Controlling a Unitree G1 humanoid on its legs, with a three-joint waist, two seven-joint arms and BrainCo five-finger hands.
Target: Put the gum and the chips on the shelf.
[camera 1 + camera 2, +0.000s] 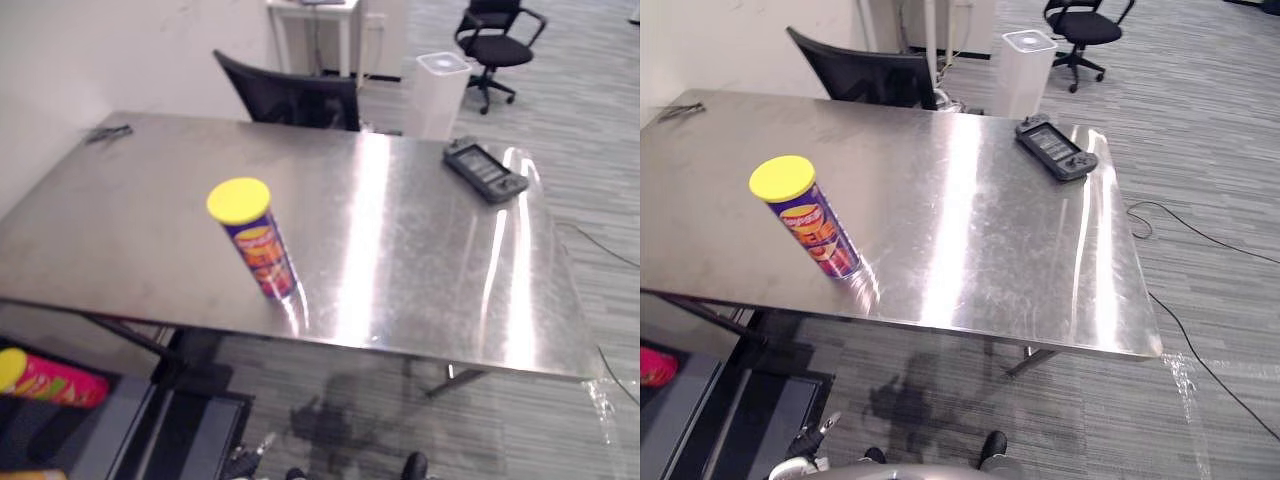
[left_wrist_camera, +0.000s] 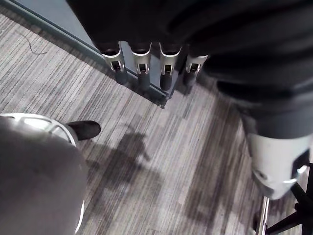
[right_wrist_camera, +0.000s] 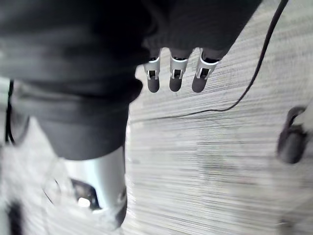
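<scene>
Metal and plastic before you
Your table (image 1: 420, 260) is brushed steel with bright glare; the chips can (image 1: 264, 255) looks glossy, its yellow lid (image 1: 239, 200) smooth plastic.

Table layout, both hands low over the carpet.
Chips can (image 1: 255, 240) stands on the table (image 1: 420, 270), left hand (image 2: 142, 66) side, near front edge; handheld console (image 1: 485, 170) at far corner, right hand (image 3: 177, 74) side; chair (image 1: 290, 95) behind table; second can (image 1: 50, 378) lies below, left.

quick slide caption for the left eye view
A chips can stands upright on the steel table, a handheld console near its far right corner.
</scene>
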